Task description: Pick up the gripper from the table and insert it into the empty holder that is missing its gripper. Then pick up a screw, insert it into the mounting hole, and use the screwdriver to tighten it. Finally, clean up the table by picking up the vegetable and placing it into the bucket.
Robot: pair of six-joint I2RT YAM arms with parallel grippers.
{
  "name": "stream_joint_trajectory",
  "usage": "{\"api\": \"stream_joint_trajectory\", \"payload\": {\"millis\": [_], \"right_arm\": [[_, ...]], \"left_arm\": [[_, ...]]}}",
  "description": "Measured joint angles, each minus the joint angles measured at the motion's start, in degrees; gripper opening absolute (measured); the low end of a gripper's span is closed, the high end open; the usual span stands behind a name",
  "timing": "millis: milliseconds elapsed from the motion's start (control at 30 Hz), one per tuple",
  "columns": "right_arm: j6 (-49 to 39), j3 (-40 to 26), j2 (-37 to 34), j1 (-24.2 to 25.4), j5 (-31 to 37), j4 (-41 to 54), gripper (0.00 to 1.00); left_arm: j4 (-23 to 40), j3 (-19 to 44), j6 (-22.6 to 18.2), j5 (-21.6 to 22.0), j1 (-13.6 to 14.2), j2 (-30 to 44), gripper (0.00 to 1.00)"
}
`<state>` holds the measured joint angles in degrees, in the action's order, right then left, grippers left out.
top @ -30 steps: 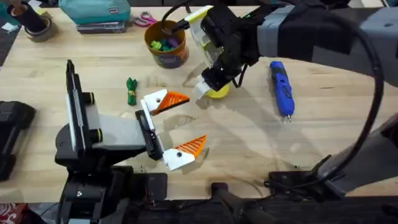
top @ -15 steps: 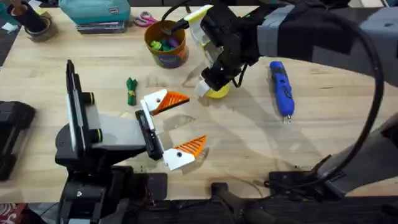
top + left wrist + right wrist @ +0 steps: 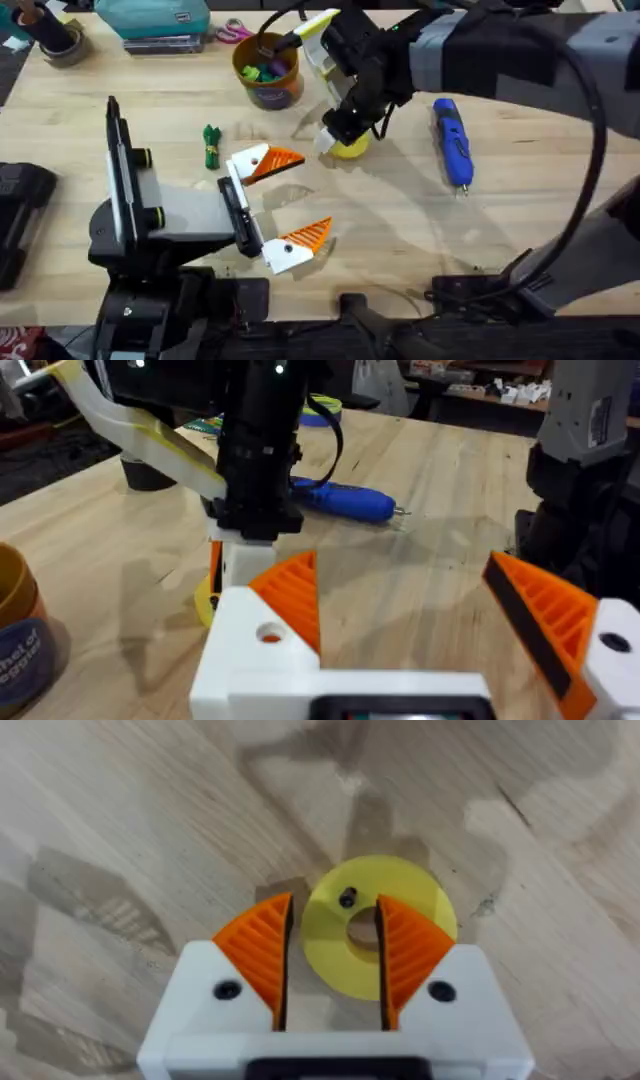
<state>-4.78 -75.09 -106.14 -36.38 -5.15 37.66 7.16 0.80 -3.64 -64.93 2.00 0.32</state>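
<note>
My right gripper (image 3: 335, 141) hangs low over a yellow disc (image 3: 350, 149) at mid-table. Its orange pads (image 3: 262, 945) stand a small gap apart above the disc (image 3: 420, 905), open. A small dark screw (image 3: 347, 898) lies on the disc between them. My left gripper (image 3: 305, 196) is held wide open above the table, both white fingers carrying orange pads (image 3: 292, 595). The once-loose gripper finger already sits in its holder on my left gripper. The blue screwdriver (image 3: 452, 140) lies right of the disc. The green vegetable (image 3: 210, 146) lies left of my left gripper. The orange-tan bucket (image 3: 268, 72) stands behind.
A black tape roll (image 3: 58, 40) sits at the far left corner, with a teal case (image 3: 150, 18) and scissors (image 3: 232, 31) along the back edge. Bare wood lies in front of the screwdriver and right of my left gripper.
</note>
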Motion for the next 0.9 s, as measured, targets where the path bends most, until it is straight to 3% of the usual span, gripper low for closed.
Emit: {"api": "stream_joint_trajectory", "payload": {"millis": [600,700,900], "right_arm": [[0.0,-0.02,0.02,0.0,0.0,-1.3,0.393],[-0.01,-0.02,0.01,0.0,0.0,-1.28,0.325],[-0.02,-0.02,0.02,0.0,0.0,-1.3,0.302]], "left_arm": [[0.0,0.0,0.0,0.0,0.0,0.0,0.986],[0.0,0.0,0.0,-0.02,0.0,0.0,0.986],[0.0,0.0,0.0,0.0,0.0,0.0,0.986]]}}
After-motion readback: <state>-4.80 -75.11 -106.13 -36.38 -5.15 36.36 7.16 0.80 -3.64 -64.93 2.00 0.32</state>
